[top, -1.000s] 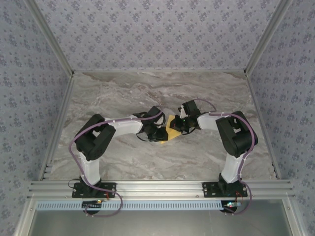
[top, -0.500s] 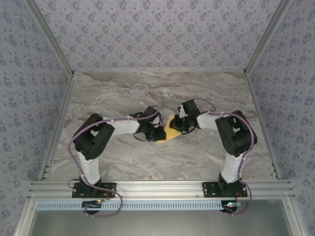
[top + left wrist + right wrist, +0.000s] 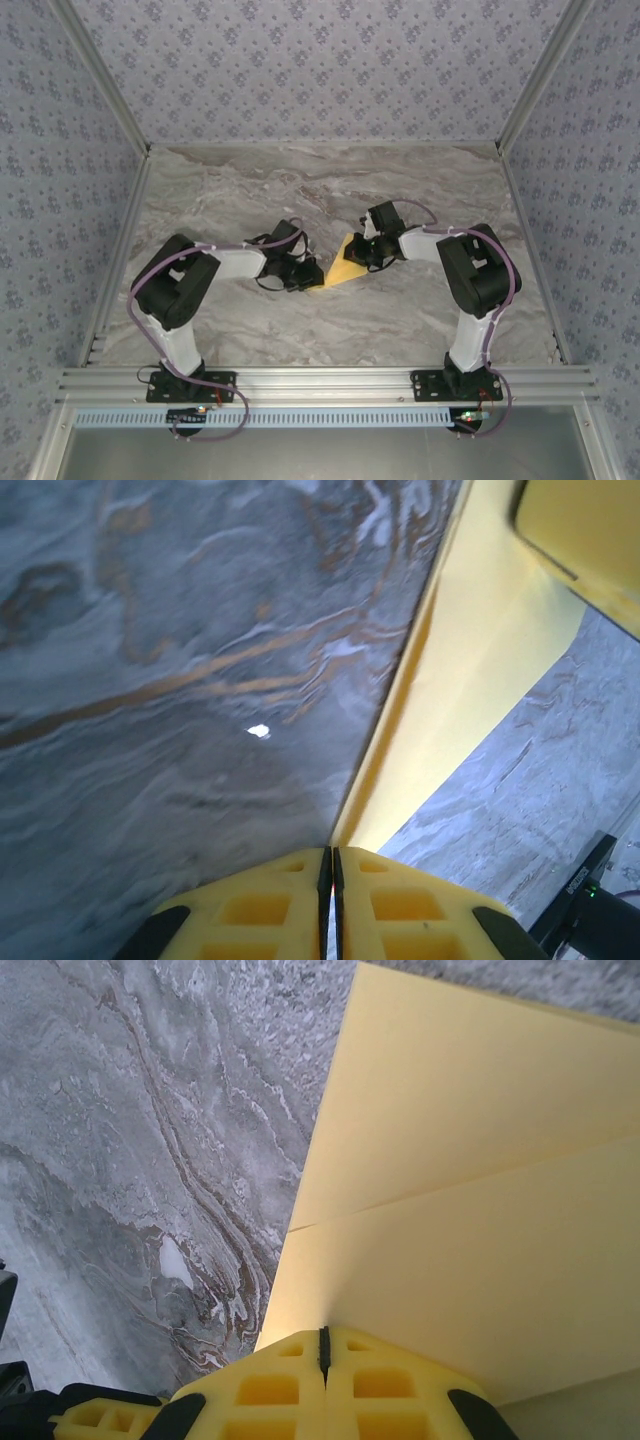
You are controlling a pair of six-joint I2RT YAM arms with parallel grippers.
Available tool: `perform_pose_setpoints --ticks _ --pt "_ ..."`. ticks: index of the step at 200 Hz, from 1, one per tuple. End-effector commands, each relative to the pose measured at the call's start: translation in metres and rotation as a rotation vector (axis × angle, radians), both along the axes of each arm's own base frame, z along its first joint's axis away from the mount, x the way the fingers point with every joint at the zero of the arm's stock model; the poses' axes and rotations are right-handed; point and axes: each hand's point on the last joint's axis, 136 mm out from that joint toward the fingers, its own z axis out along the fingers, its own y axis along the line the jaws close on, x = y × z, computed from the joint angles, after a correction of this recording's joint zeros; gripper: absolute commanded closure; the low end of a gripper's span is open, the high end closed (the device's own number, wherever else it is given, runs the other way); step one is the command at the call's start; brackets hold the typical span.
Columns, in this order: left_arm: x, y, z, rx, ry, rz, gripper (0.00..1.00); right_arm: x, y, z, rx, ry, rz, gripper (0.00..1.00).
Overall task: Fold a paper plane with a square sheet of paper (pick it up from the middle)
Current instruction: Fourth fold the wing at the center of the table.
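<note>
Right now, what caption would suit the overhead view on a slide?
Midway across the marble table, left pincer slides along the folded yellow paper while right pincer presses it down.

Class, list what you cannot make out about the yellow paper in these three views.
Top view: the paper is too small to show its creases; the right gripper covers part of its right side.
Left wrist view: the top edge cuts the paper off; the yellow shape at top right is too blurred to name.
Right wrist view: the right edge cuts the paper off, hiding its outline.
</note>
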Motion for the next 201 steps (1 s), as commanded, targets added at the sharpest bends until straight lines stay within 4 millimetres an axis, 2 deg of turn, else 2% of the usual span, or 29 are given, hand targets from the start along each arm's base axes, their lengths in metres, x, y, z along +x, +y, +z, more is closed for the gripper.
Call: perform_pose_setpoints --ticks 1,24,48,86,138,201 --pt "-0.003 0.0 0.021 -0.037 0.002 -0.004 0.88 -0.036 -0.044 -0.064 -0.257 0.164 -0.043 1.0" --pt "0.013 -0.018 0.048 -0.129 -0.062 -0.006 0.9 -0.035 -0.043 -0.064 -0.255 0.163 -0.044 1.0" --pt "0.019 -0.028 0.052 -0.14 -0.082 -0.009 0.93 -0.035 -0.043 -0.064 -0.256 0.161 -0.043 1.0" --pt "0.017 -0.042 0.037 -0.119 -0.054 -0.048 0.95 -0.035 -0.042 -0.064 -0.254 0.162 -0.043 1.0" --pt "0.014 -0.028 0.005 -0.005 -0.024 -0.041 0.99 -0.036 -0.042 -0.064 -0.255 0.165 -0.041 1.0" --pt "0.013 -0.013 -0.007 0.02 -0.014 -0.013 1.0 -0.034 -0.041 -0.063 -0.254 0.159 -0.038 1.0"
